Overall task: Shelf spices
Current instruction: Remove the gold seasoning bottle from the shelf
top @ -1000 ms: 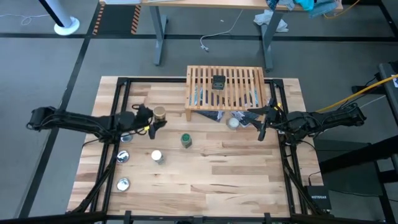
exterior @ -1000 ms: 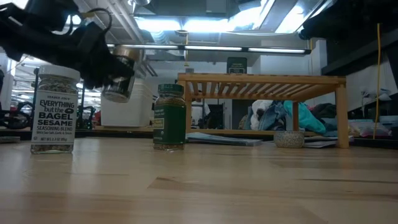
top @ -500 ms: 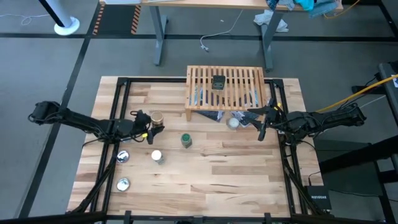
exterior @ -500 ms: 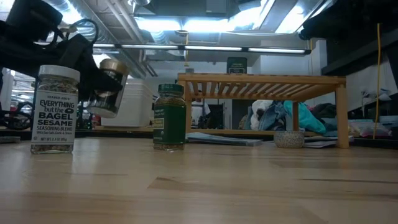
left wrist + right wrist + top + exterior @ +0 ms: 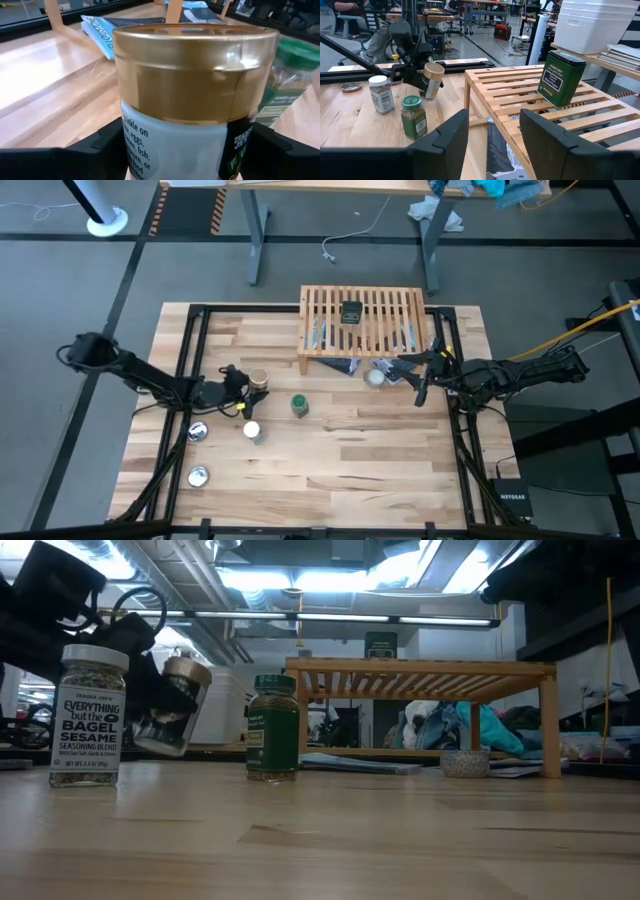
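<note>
Pinching the gold-lidded jar (image 5: 258,379) by its body, the left gripper (image 5: 240,389) carries it tilted and clear of the tabletop, a hold that leaves the base free for setting down. Just beside it stand the white-capped jar (image 5: 252,431) and the green-lidded jar (image 5: 298,405). Farther off sits the shelf (image 5: 362,330), the dark tin (image 5: 351,312) already on its slats. Beyond, the right gripper (image 5: 420,376) waits, fingers spread and empty.

The wooden table (image 5: 340,450) carries the shelf (image 5: 362,320), green-lidded jar (image 5: 299,405) and white-capped jar (image 5: 252,431).
</note>
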